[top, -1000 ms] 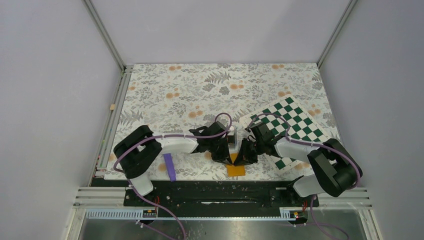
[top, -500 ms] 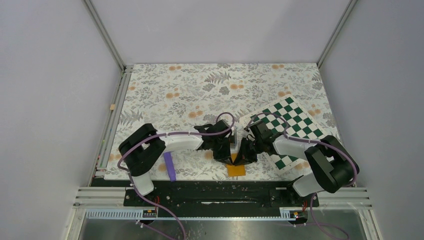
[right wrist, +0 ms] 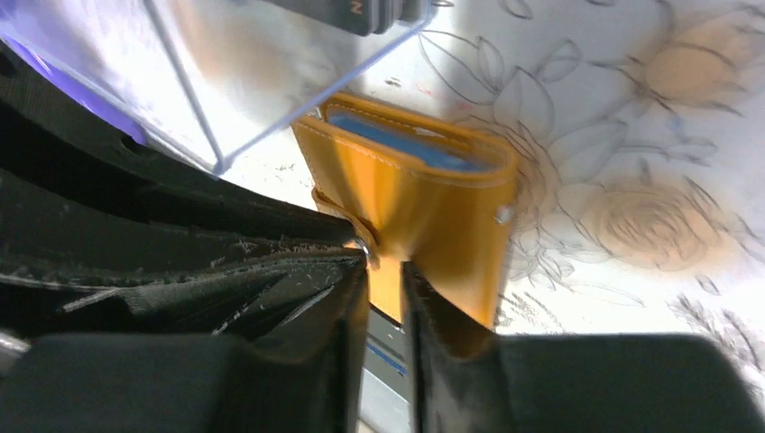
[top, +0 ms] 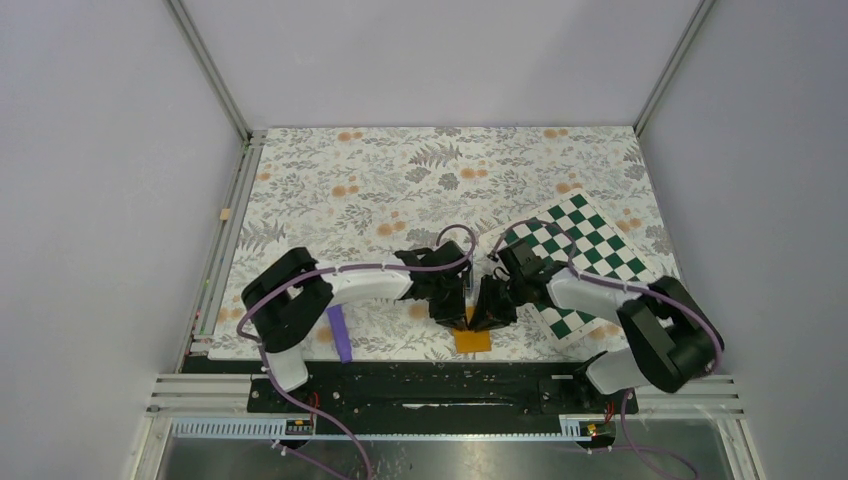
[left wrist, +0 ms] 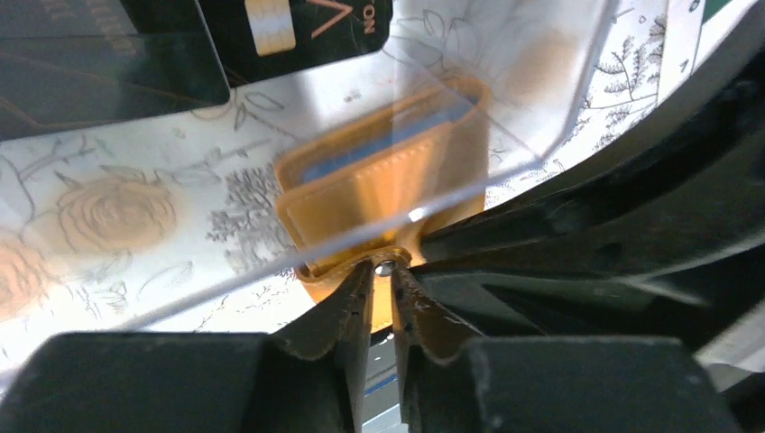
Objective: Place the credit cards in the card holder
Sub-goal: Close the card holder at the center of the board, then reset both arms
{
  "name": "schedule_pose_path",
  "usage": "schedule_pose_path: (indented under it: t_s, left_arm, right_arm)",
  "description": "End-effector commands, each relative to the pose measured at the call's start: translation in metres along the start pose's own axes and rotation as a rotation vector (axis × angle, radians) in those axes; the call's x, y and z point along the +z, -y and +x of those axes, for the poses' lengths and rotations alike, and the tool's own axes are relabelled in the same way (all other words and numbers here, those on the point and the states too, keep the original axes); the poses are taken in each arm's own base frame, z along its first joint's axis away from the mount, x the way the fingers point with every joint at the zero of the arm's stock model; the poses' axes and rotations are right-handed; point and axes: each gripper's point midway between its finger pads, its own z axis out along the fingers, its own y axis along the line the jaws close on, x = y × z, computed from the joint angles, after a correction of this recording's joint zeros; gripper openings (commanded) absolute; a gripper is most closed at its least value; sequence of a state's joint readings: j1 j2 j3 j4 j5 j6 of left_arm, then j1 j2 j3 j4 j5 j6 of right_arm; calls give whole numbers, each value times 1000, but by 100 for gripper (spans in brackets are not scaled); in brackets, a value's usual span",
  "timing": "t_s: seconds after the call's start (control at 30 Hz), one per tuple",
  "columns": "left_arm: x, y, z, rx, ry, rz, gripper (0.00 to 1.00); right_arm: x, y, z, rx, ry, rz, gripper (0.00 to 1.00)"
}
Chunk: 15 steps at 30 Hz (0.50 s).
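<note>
Nothing is being counted as done yet — the credit cards (left wrist: 298,32) are being contained in the clear box (right wrist: 207,90), none in the card holder (right wrist: 433,207), which is lying folded just beside it. Opening and loading are being left to do. At its orange flap the right gripper (right wrist: 383,271) is being opened. The left gripper (left wrist: 383,280) is being shown with tips nearly together at the snap — whether anything is being gripped cannot be told.

Off the top edge, part of the credit cards (left wrist: 334,36); card holder (top: 472,341) half beneath left pincer (top: 454,316) and right pincer (top: 485,317).
</note>
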<state>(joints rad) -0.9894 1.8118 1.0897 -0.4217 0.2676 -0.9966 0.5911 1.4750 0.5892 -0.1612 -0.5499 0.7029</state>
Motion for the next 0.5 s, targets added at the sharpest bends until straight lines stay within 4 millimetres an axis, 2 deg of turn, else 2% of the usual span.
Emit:
schedule_pose_path:
  t_s: [0.0, 0.07, 0.1, 0.2, 0.27, 0.3, 0.4, 0.47]
  left_arm:
    - [3, -4, -9, 89, 152, 6, 33]
    - [-24, 14, -19, 114, 225, 108, 58]
    - [-39, 26, -25, 123, 268, 179, 67]
    - [-86, 47, -37, 133, 365, 379, 85]
    - [-118, 50, -45, 129, 441, 499, 96]
    - [-140, 50, -48, 131, 494, 560, 98]
    - [-183, 23, -63, 126, 647, 593, 99]
    - [-203, -13, -78, 109, 778, 495, 99]
  right_arm:
    - [-21, -3, -10, -95, 138, 53, 41]
    - [-41, -17, -16, -131, 201, 35, 58]
    - [-50, -24, -18, -153, 234, 24, 66]
    - [-82, -31, -25, -203, 336, 45, 87]
    - [-100, -25, -32, -222, 407, 89, 96]
    - [-109, -20, -36, -222, 443, 117, 99]
    - [-137, 4, -52, -204, 570, 223, 100]
    - [-153, 29, -66, -184, 657, 338, 99]
